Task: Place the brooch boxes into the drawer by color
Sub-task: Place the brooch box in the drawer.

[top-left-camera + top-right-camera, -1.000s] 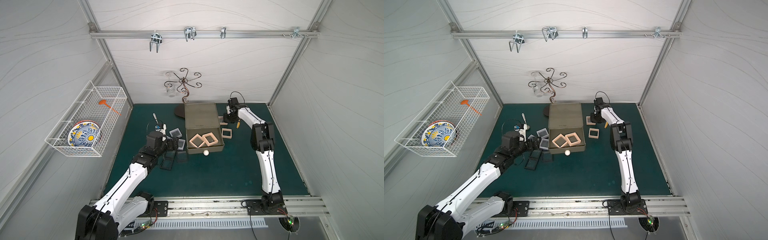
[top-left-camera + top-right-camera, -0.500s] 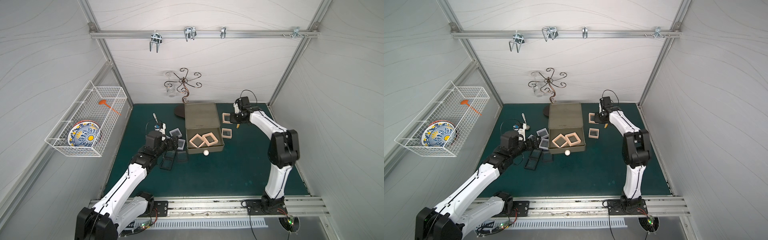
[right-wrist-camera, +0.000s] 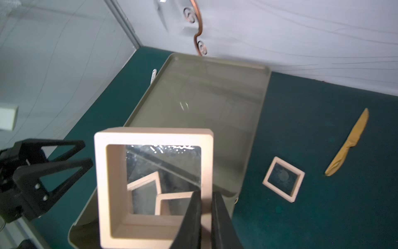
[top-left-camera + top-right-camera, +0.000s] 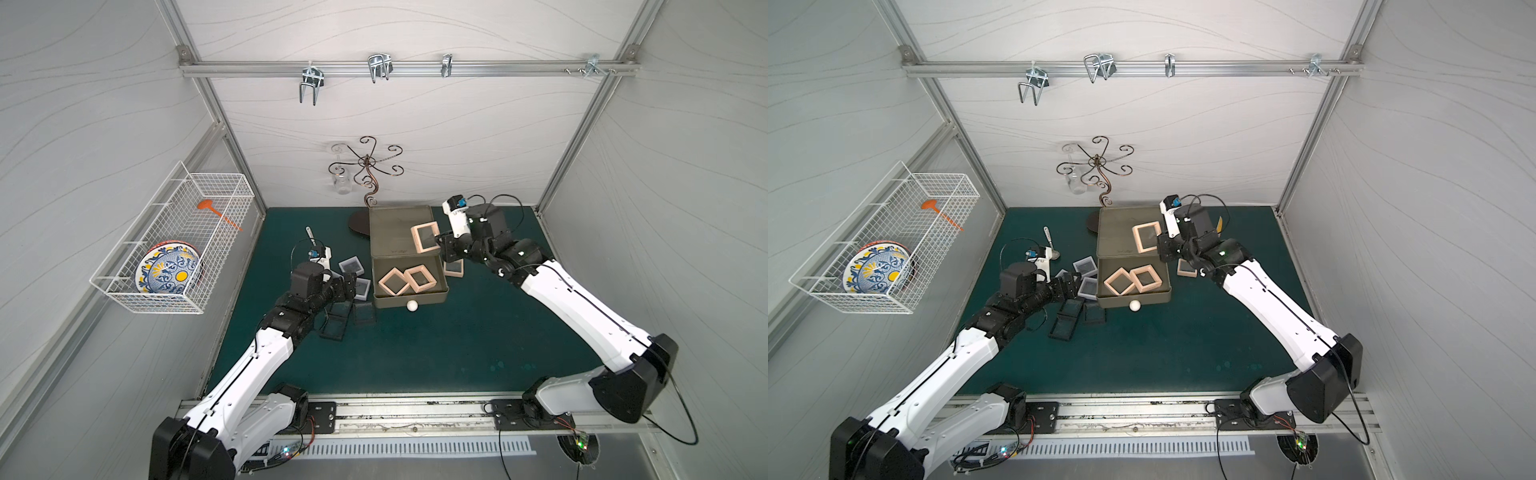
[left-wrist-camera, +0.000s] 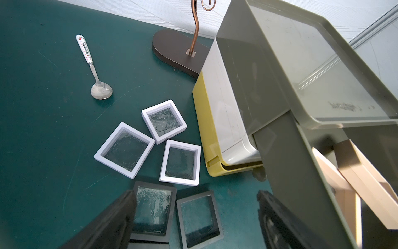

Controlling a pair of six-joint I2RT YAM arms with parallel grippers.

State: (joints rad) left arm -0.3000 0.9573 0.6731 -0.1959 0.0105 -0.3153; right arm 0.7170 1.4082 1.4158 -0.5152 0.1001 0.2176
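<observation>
**Peach-pink box pinched above the chest, top drawer open**

In both top views the right end effector pinches a peach-pink brooch box by one edge, tilted above the drawer chest. The olive-grey top drawer stands pulled out, with two peach-pink boxes inside. The left end effector hovers beside the chest, low over the desk.

In the left wrist view its jaws are spread wide with nothing between them. Three white boxes cluster just beside the yellow tier, two black boxes lie nearer, and a spoon lies apart.

In the right wrist view the fingers press together on the held box's rim. A spare peach-pink box lies on the desk near a yellow knife.
</observation>
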